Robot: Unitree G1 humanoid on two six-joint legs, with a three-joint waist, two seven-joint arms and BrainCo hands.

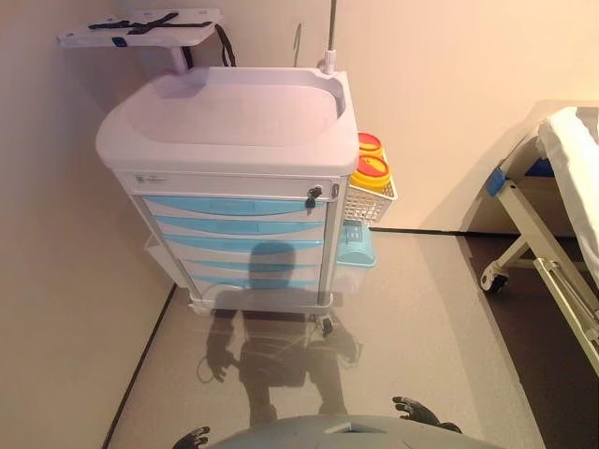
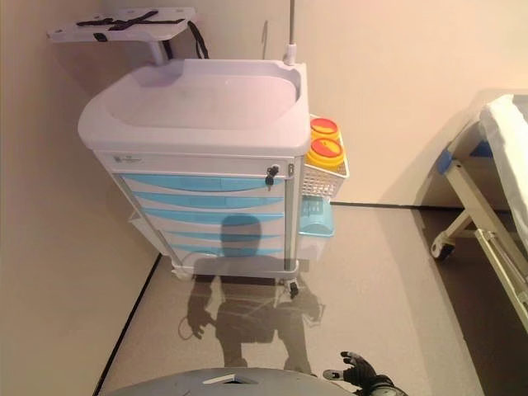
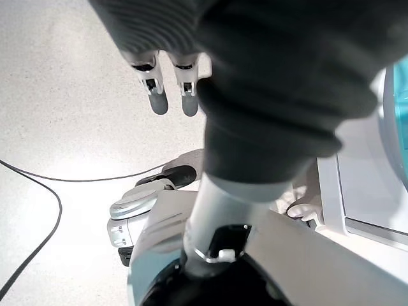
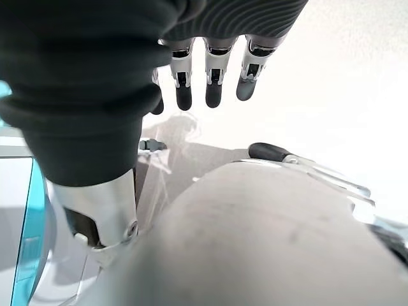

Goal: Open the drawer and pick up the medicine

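A white medical cart [image 1: 234, 117] stands against the wall ahead, with several light-blue drawers [image 1: 234, 206] in its front, all pushed in. A small key lock [image 1: 314, 195] sits at the top right of the drawer stack. No medicine shows in any view. My left hand [image 1: 192, 438] hangs low at the bottom edge, far from the cart, its fingers [image 3: 169, 89] straight and holding nothing. My right hand [image 1: 418, 411] also hangs low at the bottom right, its fingers [image 4: 213, 80] relaxed and holding nothing.
A white wire basket [image 1: 369, 200] on the cart's right side holds two yellow containers with red lids [image 1: 371, 168]. A blue bin [image 1: 356, 245] hangs below it. A side shelf [image 1: 140, 28] sticks out at upper left. A bed frame on wheels [image 1: 547, 243] stands at the right.
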